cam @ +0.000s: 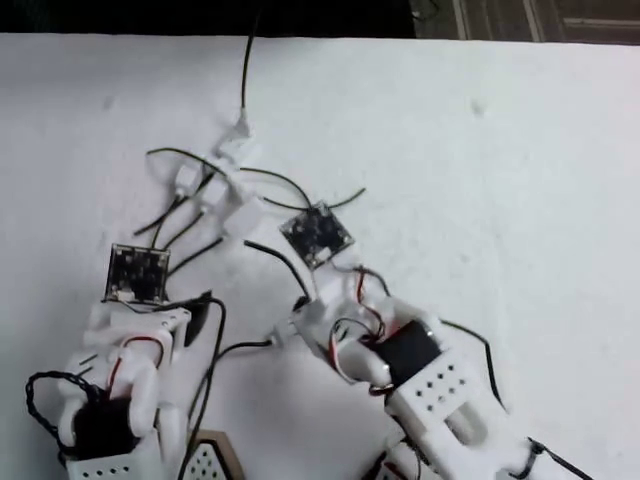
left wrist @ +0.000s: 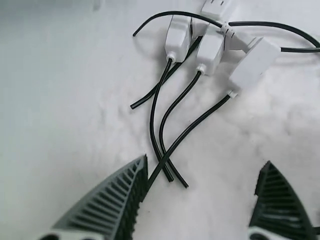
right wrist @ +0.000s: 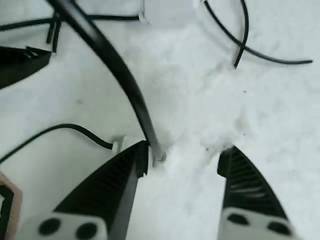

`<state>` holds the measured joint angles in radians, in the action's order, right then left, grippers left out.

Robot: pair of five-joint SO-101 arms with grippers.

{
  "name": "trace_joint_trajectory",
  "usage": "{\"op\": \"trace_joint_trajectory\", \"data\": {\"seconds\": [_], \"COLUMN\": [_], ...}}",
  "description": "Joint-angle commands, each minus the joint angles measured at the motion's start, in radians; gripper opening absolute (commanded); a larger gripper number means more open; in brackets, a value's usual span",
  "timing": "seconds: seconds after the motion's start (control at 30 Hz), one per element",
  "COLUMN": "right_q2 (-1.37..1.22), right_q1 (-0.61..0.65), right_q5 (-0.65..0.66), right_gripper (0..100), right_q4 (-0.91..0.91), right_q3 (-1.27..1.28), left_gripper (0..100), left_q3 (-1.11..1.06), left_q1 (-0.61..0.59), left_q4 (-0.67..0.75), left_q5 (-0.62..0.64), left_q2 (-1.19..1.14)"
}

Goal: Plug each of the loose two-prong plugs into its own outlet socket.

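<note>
We see a white table (cam: 520,150), dark room (cam: 150,15) beyond. Left gripper (left wrist: 205,162) and right gripper (right wrist: 186,147) stand wide; left wrist view resolves four white plugs (left wrist: 210,50).

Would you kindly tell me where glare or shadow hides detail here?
High view: the white table glares, so the white plugs nearly merge with it; the black cords stand out. Left wrist view: light is even, with faint shadows under the plugs. Right wrist view: a white plug beside the right tool fades into the table.
</note>
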<state>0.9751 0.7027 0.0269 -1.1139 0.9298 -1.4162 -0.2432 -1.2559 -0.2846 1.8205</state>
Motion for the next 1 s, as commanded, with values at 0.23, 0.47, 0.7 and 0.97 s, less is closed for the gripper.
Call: {"op": "trace_joint_trajectory", "data": {"seconds": [0.23, 0.47, 0.7, 0.97], "right_q2": [0.306, 0.407, 0.414, 0.407], "right_q1": [-0.013, -0.234, -0.294, -0.298], "right_q5": [-0.003, -0.002, -0.002, -0.002], "right_gripper": [4.7, 4.2, 4.4, 4.4], "right_q4": [-0.309, -0.312, -0.294, -0.294], "right_q3": [-0.250, -0.061, -0.020, -0.017], "left_gripper": [34, 34, 34, 34], "left_q3": [0.072, -0.012, -0.020, 0.015], "left_q1": [0.271, 0.473, 0.522, 0.526], "left_q4": [-0.100, -0.091, -0.087, -0.058], "left_q5": [-0.127, -0.133, -0.133, -0.133], "left_q2": [-0.008, -0.008, -0.008, -0.101]}}
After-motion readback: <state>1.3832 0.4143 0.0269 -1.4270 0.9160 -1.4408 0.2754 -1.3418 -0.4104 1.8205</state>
